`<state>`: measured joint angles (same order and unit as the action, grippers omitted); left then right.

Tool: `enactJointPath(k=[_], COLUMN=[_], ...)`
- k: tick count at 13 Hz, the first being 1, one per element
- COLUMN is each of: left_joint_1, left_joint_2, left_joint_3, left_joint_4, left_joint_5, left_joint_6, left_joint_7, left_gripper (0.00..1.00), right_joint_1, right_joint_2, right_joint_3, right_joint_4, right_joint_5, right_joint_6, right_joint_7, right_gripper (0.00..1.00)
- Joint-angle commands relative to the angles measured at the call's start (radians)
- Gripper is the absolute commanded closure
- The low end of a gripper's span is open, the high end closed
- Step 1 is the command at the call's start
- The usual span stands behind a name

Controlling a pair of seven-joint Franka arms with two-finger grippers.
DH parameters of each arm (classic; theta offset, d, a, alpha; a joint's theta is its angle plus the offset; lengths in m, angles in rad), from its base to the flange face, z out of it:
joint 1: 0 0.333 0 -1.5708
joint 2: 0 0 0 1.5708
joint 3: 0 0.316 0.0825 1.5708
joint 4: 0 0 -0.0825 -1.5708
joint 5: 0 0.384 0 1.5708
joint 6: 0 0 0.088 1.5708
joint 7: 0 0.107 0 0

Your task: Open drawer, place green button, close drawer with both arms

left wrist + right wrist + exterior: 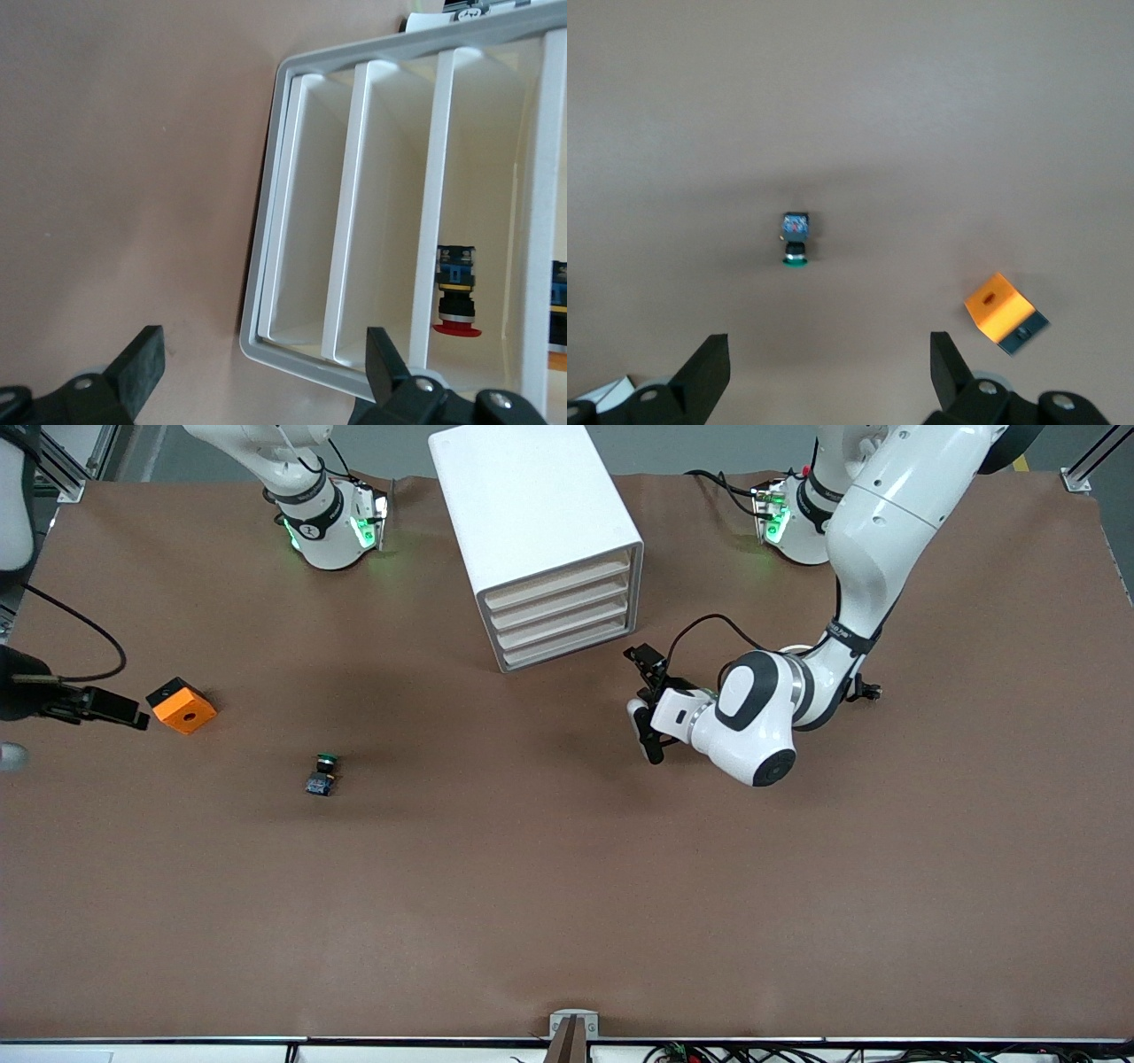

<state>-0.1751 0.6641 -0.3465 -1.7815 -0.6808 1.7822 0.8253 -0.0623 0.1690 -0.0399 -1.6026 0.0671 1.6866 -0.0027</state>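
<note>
The button (323,772), with a green cap, black body and blue base, lies on its side on the brown table (567,886), nearer the front camera than the cabinet and toward the right arm's end. It also shows in the right wrist view (796,237). The white four-drawer cabinet (532,514) has all drawer fronts (558,615) flush. My left gripper (647,707) is open and empty, pointing at the cabinet's front corner (266,341), not touching it; it shows in its own view (263,376). My right gripper (828,372) is open and empty, high over the table, and shows at the front view's edge (133,716).
An orange square block (182,705) with a black hole sits beside the right gripper's tip; it also shows in the right wrist view (1001,310). Through the drawer fronts the left wrist view shows a red-capped push-button part (456,292) inside the cabinet.
</note>
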Motion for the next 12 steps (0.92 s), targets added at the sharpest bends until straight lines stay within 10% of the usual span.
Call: enactJointPath(k=[1, 7, 12], left_joint_1=[-0.004, -0.058, -0.107], left_joint_2=[0.009, 0.029, 0.042], left_joint_3=[-0.008, -0.032, -0.031], left_joint_4=[-0.018, -0.022, -0.035], left_joint_5=[-0.043, -0.094, -0.095], left_joint_6=[-0.001, 0.003, 0.008], left_joint_7=[0.029, 0.015, 0.012], left_gripper=[0.0, 0.39, 0.42], right_joint_1=[0.032, 0.09, 0.131], right_joint_2=[-0.009, -0.008, 0.041], right_joint_3=[0.006, 0.006, 0.006], right_joint_4=[-0.104, -0.394, -0.532], right_joint_5=[0.013, 0.013, 0.013], right_joint_6=[0.093, 0.489, 0.684], right_joint_7=[0.058, 0.093, 0.164], right_gripper=[0.0, 0.0, 0.0])
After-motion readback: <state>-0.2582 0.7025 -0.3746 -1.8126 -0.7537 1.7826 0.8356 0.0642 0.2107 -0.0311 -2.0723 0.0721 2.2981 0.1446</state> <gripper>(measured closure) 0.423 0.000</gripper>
